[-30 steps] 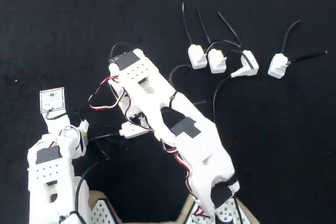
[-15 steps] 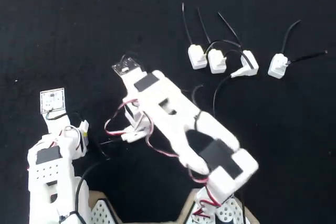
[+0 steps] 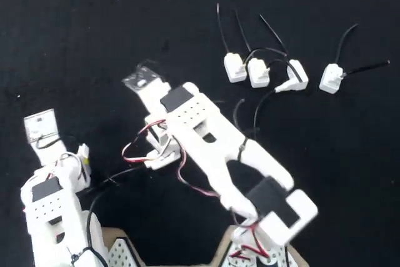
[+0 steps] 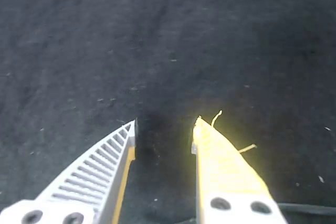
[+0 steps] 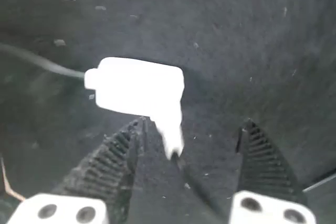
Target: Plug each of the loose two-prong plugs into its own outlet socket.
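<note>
A white outlet socket with a plug already in it lies on the black cloth, a cable running off from each. My right gripper hovers open just over it, and the plug's cable end points into the gap between its fingers. From above, that plug sits mid-table under the right gripper. Several white outlet sockets with cables lie in a row at the back right; one socket has a plug at its side. My left gripper is open over bare cloth at the front left.
The left arm stands at the near left edge. The right arm stretches diagonally across the table's middle. Loose cables trail from the sockets toward the front. The black cloth covers the far left.
The right arm has swung its elbow rightward and raised its gripper over the plug. The left arm has shifted a little to the left.
</note>
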You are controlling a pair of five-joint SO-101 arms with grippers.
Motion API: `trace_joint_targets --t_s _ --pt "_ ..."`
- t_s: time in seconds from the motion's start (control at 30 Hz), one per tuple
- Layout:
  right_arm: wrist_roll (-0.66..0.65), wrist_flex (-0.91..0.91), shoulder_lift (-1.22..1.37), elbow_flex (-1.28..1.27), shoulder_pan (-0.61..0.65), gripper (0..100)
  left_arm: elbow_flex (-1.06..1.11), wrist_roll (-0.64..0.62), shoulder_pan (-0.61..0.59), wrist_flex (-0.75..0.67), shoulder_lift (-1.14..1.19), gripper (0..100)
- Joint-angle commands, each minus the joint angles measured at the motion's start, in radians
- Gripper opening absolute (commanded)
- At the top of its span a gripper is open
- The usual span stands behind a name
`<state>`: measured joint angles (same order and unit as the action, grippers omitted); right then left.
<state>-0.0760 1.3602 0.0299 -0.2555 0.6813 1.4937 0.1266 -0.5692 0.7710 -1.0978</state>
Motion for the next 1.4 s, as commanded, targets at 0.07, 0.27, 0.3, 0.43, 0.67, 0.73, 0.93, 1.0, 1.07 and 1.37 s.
trace_joint_targets --t_s 0.07,0.27,0.3,0.43,0.67,0.73,0.93,1.0,1.07,1.37 --pt "-0.313 0.043 -0.148 0.073 0.063 26.6 -0.084 -0.037 -0.087 -0.005 -0.008 18" --pt "-0.827 -0.029 -0.179 -0.070 0.081 26.8 -0.113 -0.153 -0.211 -0.005 -0.008 18" --pt "-0.890 -0.060 -0.179 -0.101 0.081 26.8 -0.116 -0.155 -0.220 -0.005 -0.008 18" --pt "-1.079 -0.209 -0.174 -0.234 0.078 26.6 -0.117 -0.157 -0.234 -0.005 -0.008 18" --pt "-1.134 -0.456 -0.174 -0.397 0.074 26.6 -0.153 -0.169 -0.266 0.049 -0.008 18" --pt "-1.135 -0.500 -0.173 -0.426 0.074 26.6 -0.156 -0.169 -0.265 0.054 -0.008 18" --pt "-1.135 -0.598 -0.173 -0.535 0.075 26.5 -0.156 -0.169 -0.265 0.057 -0.008 18" --pt "-1.135 -0.651 -0.173 -0.573 0.074 26.5 -0.156 -0.169 -0.263 0.057 -0.008 18" --pt "-1.131 -0.698 -0.173 -0.601 0.074 26.3 -0.156 -0.169 -0.263 0.058 -0.008 18" --pt "-1.096 -0.603 -0.061 -0.466 0.032 3.1 -0.157 -0.169 -0.263 0.063 -0.008 18"
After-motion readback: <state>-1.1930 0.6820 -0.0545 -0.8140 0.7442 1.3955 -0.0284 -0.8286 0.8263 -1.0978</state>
